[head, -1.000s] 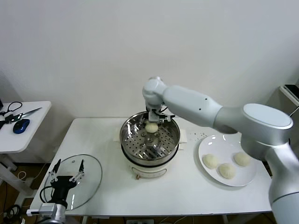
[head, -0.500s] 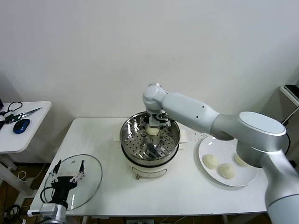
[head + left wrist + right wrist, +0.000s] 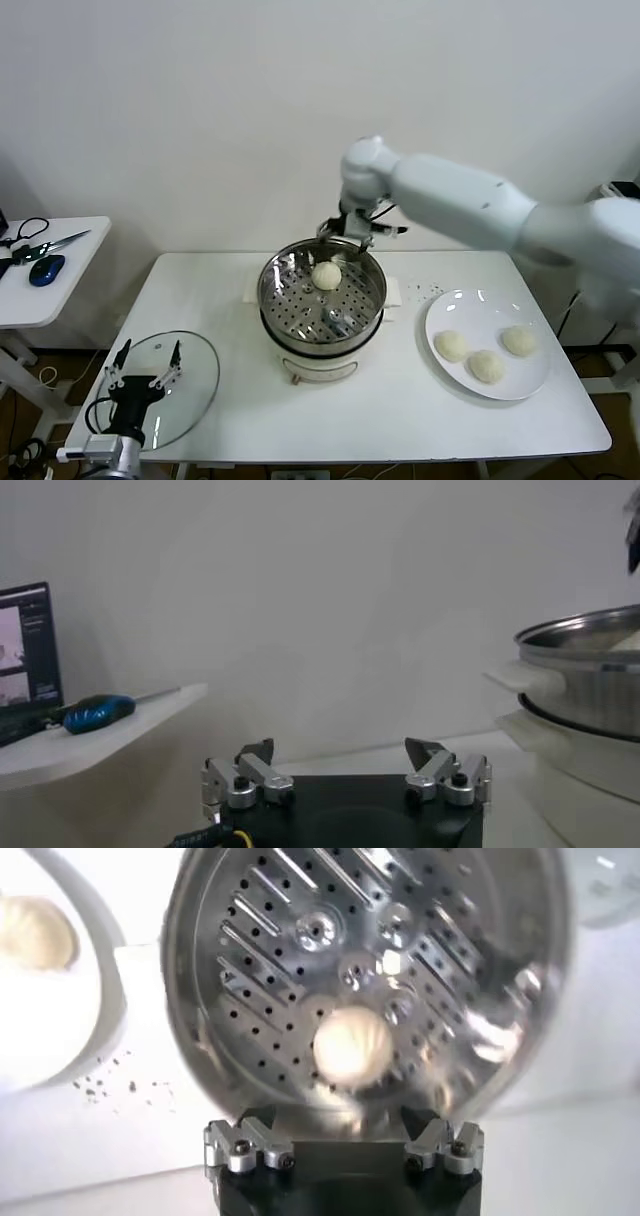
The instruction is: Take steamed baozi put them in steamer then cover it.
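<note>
One cream baozi (image 3: 326, 275) lies on the perforated floor of the steel steamer (image 3: 372, 290), toward its back; it also shows in the right wrist view (image 3: 351, 1046). Three more baozi (image 3: 486, 366) lie on the white plate (image 3: 450, 307) at the right. My right gripper (image 3: 357, 233) is open and empty, raised above the steamer's back rim. The glass cover (image 3: 190, 395) lies flat on the table at the front left. My left gripper (image 3: 146, 367) is open and empty, hovering over the cover.
A small side table (image 3: 70, 270) at the far left carries scissors (image 3: 45, 243) and a blue mouse (image 3: 45, 270). The white wall stands close behind the main table (image 3: 380, 420).
My right gripper has let go of the baozi in the steamer and risen up and back to the right. The baozi stays on the steamer floor. The left arm has not moved.
</note>
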Controlling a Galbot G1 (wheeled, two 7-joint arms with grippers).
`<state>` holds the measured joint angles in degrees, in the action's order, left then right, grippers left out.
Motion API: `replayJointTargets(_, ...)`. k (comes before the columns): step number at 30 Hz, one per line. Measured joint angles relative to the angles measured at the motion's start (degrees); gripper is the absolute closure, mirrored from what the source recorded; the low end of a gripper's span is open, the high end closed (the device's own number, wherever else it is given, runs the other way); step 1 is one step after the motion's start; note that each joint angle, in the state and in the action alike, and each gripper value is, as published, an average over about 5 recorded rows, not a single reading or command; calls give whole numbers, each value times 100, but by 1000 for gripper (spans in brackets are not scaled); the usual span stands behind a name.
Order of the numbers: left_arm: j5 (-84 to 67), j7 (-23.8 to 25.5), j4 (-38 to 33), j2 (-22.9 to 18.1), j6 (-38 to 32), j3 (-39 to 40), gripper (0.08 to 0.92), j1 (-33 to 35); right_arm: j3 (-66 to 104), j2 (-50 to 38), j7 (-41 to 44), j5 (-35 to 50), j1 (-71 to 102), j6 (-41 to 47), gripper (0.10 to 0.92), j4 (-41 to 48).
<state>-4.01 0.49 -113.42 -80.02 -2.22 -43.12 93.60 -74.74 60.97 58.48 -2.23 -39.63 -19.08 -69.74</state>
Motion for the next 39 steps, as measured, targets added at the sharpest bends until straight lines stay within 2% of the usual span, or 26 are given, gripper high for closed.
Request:
replayJointTargets(7, 7, 0, -49, 1, -9, 16, 177, 55, -525, -1145, 29, 1444, -319, 1601, 203, -444)
replayJointTargets(14, 49, 0, -109, -29, 7, 32, 177, 76, -586, -2115, 204, 2000, 110, 2513, 203, -644)
replayJointTargets(25, 78, -6, -161, -87, 14, 7, 177, 150, 385, -2610, 318, 1632, 1801, 3015, 203, -389)
replayJointTargets(39, 49, -13, -130, -104, 3, -44, 177, 230, 1532, -2277, 300, 1016, 3335, 3075, 203, 235)
